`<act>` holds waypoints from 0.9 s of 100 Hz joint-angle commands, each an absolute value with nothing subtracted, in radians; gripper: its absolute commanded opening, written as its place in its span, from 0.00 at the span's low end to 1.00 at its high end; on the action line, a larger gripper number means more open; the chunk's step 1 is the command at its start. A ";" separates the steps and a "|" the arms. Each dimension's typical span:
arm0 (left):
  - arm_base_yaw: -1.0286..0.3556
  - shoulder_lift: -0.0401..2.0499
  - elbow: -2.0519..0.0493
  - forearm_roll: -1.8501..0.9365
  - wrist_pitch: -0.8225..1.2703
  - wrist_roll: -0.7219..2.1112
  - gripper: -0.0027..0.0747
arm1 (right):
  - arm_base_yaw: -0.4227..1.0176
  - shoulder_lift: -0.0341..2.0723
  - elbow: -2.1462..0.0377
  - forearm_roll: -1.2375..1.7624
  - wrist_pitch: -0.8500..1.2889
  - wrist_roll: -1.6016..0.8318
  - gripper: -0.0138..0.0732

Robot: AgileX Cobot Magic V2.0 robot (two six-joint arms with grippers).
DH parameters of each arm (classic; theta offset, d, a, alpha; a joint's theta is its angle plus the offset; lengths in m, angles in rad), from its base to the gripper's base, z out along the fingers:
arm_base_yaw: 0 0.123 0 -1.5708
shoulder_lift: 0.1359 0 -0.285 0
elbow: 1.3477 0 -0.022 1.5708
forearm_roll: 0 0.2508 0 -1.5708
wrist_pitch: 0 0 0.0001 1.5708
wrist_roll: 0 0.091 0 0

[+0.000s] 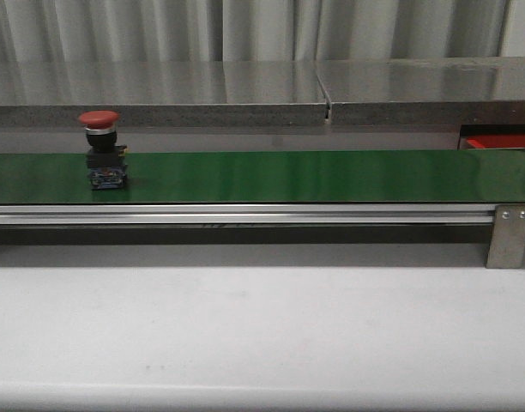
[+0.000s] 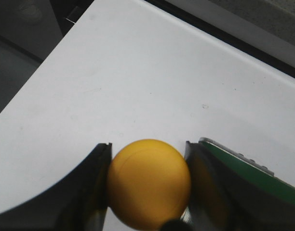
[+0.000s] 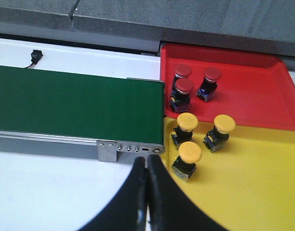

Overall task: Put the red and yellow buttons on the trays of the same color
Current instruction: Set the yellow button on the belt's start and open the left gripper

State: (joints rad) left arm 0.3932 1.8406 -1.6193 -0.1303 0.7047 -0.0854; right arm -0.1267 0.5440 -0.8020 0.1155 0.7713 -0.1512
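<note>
A red button (image 1: 99, 118) stands upright on the left part of the green belt (image 1: 288, 176). My left gripper (image 2: 148, 147) is shut on a yellow button (image 2: 149, 183), its round cap clamped between both fingers above the white table. My right gripper (image 3: 147, 161) is shut with nothing in it, hovering by the belt's end bracket. The red tray (image 3: 244, 96) holds three red buttons (image 3: 184, 86). The yellow tray (image 3: 253, 192) beside it holds three yellow buttons (image 3: 190, 152). In the front view only a sliver of the red tray (image 1: 498, 142) shows, and neither gripper appears there.
The belt's aluminium rail (image 1: 245, 215) and end bracket (image 1: 509, 236) run along the front. A grey ledge (image 1: 245, 112) stands behind the belt. White table (image 1: 262, 335) lies in front. A small cable plug (image 3: 35, 55) lies behind the belt.
</note>
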 commanded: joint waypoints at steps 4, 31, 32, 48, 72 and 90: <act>0.388 1.720 -1.565 -0.150 0.610 -0.088 0.28 | -0.129 0.547 -0.824 0.118 0.702 -0.162 0.07; 0.371 1.662 -1.421 -0.241 0.553 -0.010 0.28 | -0.129 0.547 -0.824 0.118 0.702 -0.162 0.07; 0.367 1.662 -1.419 -0.241 0.553 -0.010 0.28 | -0.129 0.547 -0.824 0.118 0.702 -0.162 0.07; 0.317 1.662 -1.381 -0.241 0.515 -0.010 0.28 | -0.129 0.547 -0.824 0.118 0.702 -0.162 0.07; 0.270 1.701 -1.363 -0.239 0.472 -0.010 0.28 | -0.129 0.547 -0.824 0.118 0.702 -0.162 0.07; 0.262 1.719 -1.363 -0.238 0.472 -0.010 0.29 | -0.129 0.547 -0.824 0.118 0.704 -0.162 0.07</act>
State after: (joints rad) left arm 0.2702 1.7651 -1.3388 -0.2242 0.5345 -0.0076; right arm -0.1267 0.5440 -0.8020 0.1155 0.7713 -0.1512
